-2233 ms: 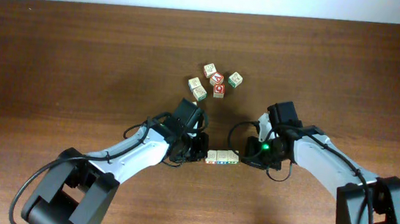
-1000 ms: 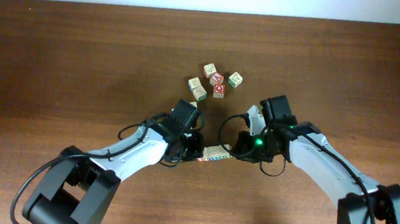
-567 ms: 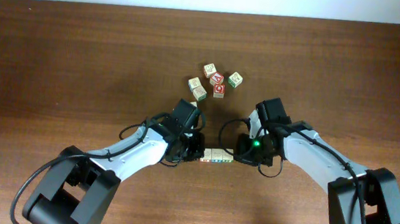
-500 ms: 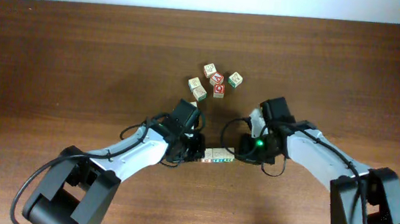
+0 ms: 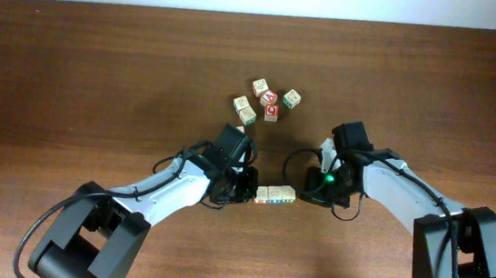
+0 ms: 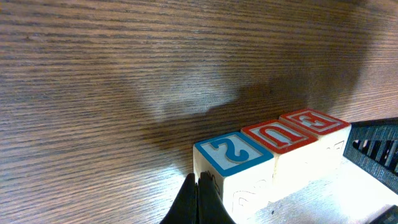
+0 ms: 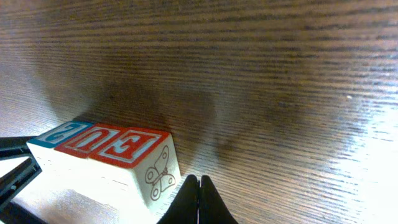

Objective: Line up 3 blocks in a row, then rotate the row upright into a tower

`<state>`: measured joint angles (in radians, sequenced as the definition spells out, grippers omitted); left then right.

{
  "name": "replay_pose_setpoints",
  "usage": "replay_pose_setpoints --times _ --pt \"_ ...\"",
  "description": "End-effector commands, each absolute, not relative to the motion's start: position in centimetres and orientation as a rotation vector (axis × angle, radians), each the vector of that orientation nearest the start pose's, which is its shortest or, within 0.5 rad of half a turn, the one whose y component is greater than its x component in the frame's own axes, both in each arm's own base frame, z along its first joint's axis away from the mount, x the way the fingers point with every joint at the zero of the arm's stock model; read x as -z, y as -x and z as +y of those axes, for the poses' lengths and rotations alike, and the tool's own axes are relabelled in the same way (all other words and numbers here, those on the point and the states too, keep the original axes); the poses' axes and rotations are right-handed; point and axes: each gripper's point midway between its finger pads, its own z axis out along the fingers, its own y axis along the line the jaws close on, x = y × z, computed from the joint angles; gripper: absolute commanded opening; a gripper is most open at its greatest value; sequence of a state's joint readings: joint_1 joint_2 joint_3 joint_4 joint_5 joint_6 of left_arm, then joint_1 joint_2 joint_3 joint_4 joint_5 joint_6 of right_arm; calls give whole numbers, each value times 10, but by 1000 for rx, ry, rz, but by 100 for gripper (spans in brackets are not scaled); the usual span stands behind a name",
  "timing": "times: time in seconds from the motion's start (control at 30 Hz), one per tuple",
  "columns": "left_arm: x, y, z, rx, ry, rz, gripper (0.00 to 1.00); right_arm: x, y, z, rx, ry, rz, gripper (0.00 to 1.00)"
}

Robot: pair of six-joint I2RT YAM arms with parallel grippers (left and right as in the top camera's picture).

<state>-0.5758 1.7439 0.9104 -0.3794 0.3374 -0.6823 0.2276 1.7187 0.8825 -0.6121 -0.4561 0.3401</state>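
Left gripper [image 6: 198,196] and right gripper [image 7: 199,199], both closed empty, flank the row of blocks [image 5: 275,195].

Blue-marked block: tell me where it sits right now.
In the overhead view, the blue-marked block is the left end of the three-block row near the table's middle, right beside the left hand.

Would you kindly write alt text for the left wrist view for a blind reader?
Three wooden alphabet blocks sit in a touching row on a dark wood table, one blue-topped, two red-topped. The shut left gripper sits at the blue-topped end.
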Motion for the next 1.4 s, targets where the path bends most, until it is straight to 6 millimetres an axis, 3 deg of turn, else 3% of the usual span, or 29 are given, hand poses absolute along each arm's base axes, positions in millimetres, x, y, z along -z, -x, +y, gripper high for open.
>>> replay_pose_setpoints --times 0.0,0.07,0.23,0.67,0.73,0.83,0.93,1.03,1.13,1.2,1.27,1.37 --pt "-15 -269 -248 751 59 2962 0 -10 -270 151 -842 45 3020 4" --pt "-15 -269 -248 752 58 2960 0 -15 -269 159 -914 150 2983 4" --pt "-15 -269 -249 758 56 2959 0 -9 -268 164 -971 169 2985 4" --pt "-16 -270 -249 762 55 2952 0 -63 -272 172 -1023 206 2854 4" --pt "-16 -270 -249 762 54 2953 0 -68 -270 182 -1011 242 2852 4" --pt "-16 -270 -249 762 54 2953 0 -64 -272 182 -919 242 2874 4" --pt "-16 -270 -249 762 55 2953 0 -45 -273 170 -791 211 2933 4" --pt "-15 -270 -249 760 55 2956 0 -22 -266 167 -782 155 3025 4" --pt "-15 -269 -249 760 56 2957 0 -19 -263 163 -763 107 3058 4" --pt "-16 -269 -250 771 53 2959 0 -19 -264 163 -758 103 3057 21" --pt "-18 -265 -254 818 29 2965 0 -23 -271 165 -761 111 3034 29" --pt "-19 -258 -250 855 60 3013 0 -31 -281 168 -765 127 3001 32"
